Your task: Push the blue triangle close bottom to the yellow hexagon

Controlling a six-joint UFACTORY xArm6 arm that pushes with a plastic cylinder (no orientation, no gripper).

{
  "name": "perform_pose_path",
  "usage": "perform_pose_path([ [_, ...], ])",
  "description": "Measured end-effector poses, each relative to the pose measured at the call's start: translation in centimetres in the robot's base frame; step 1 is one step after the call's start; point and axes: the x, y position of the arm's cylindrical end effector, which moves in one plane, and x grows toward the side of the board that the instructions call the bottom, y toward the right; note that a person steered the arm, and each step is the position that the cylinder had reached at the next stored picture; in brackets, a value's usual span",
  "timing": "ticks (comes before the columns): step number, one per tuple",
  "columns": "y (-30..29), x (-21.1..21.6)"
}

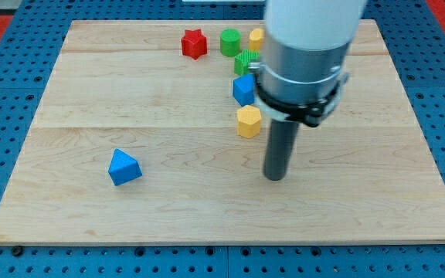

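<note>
The blue triangle (123, 167) lies on the wooden board (91, 93) at the view's lower left. The yellow hexagon (248, 121) sits near the board's middle, just below a blue cube (243, 89). My tip (274, 176) touches the board to the lower right of the yellow hexagon, a short gap from it, and far to the right of the blue triangle. The arm's grey body hides part of the board above the tip.
A red star (195, 44), a green cylinder (229, 42), a second yellow block (256, 38) and a green block (246, 63) cluster at the view's top centre, partly behind the arm. The board's edges meet a blue surround.
</note>
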Motion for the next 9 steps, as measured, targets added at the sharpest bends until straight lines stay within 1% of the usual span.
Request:
perform_pose_path([
  [1,-5.1,0.1],
  [3,-15.6,5.1],
  [4,-20.5,4.6],
  [5,-23.7,4.6],
  [6,-27.3,3.4],
  [7,-29.5,1.9],
  [9,-29.9,0.7],
])
